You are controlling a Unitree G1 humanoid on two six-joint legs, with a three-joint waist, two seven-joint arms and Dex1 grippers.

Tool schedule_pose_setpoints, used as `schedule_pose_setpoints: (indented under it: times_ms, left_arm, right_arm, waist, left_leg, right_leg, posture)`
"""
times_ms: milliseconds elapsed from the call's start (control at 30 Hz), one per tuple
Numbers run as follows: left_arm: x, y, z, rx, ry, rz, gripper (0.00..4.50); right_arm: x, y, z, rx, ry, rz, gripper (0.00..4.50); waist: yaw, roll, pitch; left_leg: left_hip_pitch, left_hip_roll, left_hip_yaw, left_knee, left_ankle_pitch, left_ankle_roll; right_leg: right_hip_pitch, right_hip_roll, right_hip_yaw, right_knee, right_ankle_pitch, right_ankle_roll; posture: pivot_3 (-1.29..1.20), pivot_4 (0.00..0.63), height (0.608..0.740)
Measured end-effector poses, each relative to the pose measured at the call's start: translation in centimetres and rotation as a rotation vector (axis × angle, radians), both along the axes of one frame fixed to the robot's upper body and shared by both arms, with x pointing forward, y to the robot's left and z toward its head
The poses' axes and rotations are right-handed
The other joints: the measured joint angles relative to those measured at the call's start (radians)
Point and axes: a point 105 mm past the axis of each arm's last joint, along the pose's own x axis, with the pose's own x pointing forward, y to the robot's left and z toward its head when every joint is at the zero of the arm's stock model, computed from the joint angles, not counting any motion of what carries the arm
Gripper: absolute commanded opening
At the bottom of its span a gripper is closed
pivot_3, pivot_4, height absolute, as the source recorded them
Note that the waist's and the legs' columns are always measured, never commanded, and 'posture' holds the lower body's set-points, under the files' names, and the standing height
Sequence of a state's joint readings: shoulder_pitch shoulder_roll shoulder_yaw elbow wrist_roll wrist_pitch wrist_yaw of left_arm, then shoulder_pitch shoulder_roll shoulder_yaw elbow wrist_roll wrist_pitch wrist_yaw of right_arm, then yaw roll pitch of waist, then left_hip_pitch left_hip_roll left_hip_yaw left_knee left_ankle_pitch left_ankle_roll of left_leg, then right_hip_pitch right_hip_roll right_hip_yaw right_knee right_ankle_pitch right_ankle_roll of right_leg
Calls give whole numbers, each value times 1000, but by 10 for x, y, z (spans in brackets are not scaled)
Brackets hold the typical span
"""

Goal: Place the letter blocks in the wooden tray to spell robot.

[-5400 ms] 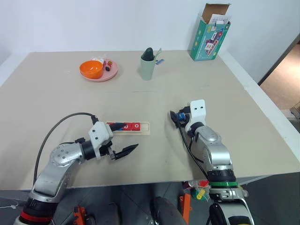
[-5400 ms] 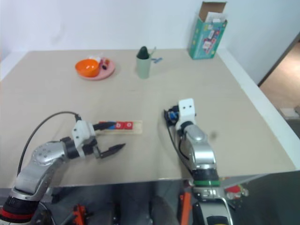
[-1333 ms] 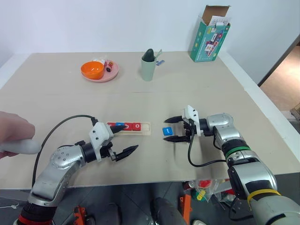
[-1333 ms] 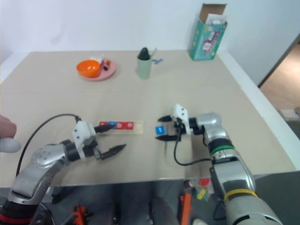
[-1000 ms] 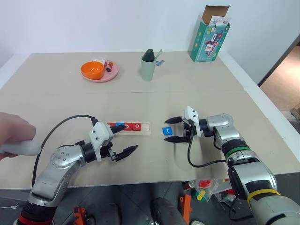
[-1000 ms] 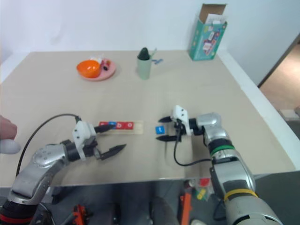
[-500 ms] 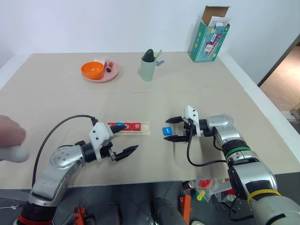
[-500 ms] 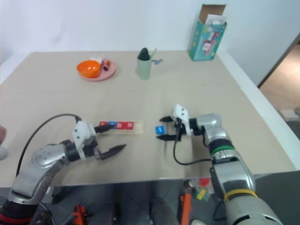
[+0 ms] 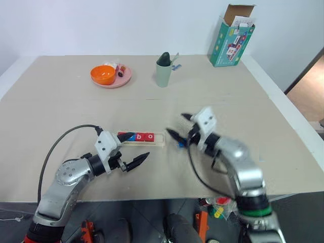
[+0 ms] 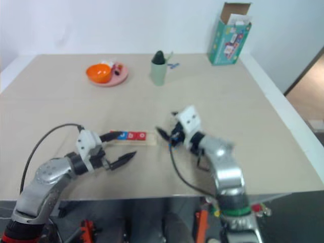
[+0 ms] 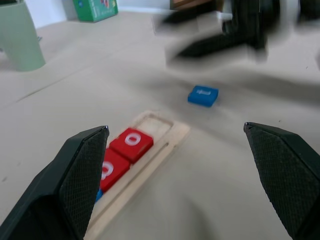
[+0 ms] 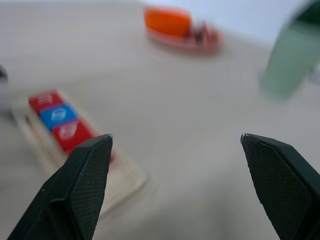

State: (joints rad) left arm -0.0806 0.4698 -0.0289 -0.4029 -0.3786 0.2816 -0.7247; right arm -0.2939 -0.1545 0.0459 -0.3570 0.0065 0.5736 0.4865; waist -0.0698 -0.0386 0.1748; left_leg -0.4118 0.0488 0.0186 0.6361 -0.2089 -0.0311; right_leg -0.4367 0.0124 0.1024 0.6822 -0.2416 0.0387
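Right tool [image 9: 178, 126] lifted off the blue tile [image 11: 203, 95] — fingers apart, empty, left tool [image 9: 135, 150] wide, empty

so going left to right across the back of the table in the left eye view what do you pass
orange bowl on the pink plate → green cup → teal carton

I can read a white "o" on the red tile [image 11: 131, 142] nearest the tray's [image 11: 167, 145] empty end. The red tile [image 11: 106, 169] next to it shows part of a white letter, unclear. The loose blue tile [image 11: 203, 95] has a white mark I can't read.
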Motion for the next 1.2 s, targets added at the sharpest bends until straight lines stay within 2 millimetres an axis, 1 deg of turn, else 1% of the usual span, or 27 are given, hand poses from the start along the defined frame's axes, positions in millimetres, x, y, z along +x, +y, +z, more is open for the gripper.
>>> schedule_pose_setpoints:
  times_ms: [33,133,167,267,433,600,733,900,1200]
  left_arm:
    - [0,-3,1,-10,-5,-6,4500]
    - [0,-6,1,-11,-4,-16,4500]
    - [-1,-6,1,-9,-5,-21,4500]
    - [-1,-9,1,2,-7,-47,4500]
    - [-1,-11,0,22,-1,-81,4500]
    - [-2,-11,-1,34,4,-100,4500]
    - [-2,-12,-1,36,4,-104,4500]
    - [-4,-12,-2,43,4,-121,4500]
    - [-5,-13,-2,57,-3,-141,4500]
  right_arm:
    - [-3,0,2,11,-8,-65,4229]
    - [-8,-2,8,2,-45,-175,4229]
    - [-8,-5,8,-10,-56,-235,4229]
    - [-9,-12,1,-3,-28,-315,4229]
    - [-15,-9,-15,11,31,-330,4229]
    - [-15,-4,-20,30,54,-308,4229]
    - [-14,3,-34,29,102,-279,4229]
    - [-10,1,-52,32,158,-300,4229]
    - [-7,-2,-55,70,170,-324,4229]
  waist:
    - [-1,0,0]
    - [-2,-1,0]
    - [-3,-1,0]
    - [-4,-1,-1]
    - [-5,-1,-1]
    - [-6,-1,-1]
    - [-6,-1,-1]
    - [-6,-1,-1]
    - [-6,-1,-1]
  left_leg:
    - [-2,0,0,0,2,-3]
    - [-2,-1,0,1,3,-5]
    - [-2,-1,1,2,4,-5]
    - [-2,-1,0,2,6,-3]
    - [-1,-1,0,2,7,-1]
    - [-1,-1,0,1,7,-1]
    - [-1,-1,-1,0,7,-1]
    - [-1,-1,-1,0,7,-1]
    - [-1,-1,-1,0,7,-1]
  right_leg:
    - [-1,0,1,0,1,1]
    - [-1,0,1,-1,3,2]
    - [0,0,1,-1,4,1]
    - [0,0,1,-1,3,-3]
    - [0,0,1,-1,4,-4]
    - [0,0,0,-1,4,-4]
    - [0,0,0,-1,4,-2]
    - [0,0,0,-1,3,-4]
    - [0,0,0,-2,3,-4]
  posture:
    - [0,150,740]
    - [0,150,740]
    - [0,150,740]
    - [0,150,740]
    - [0,150,740]
    - [0,150,740]
    - [0,150,740]
    - [0,150,740]
    - [0,150,740]
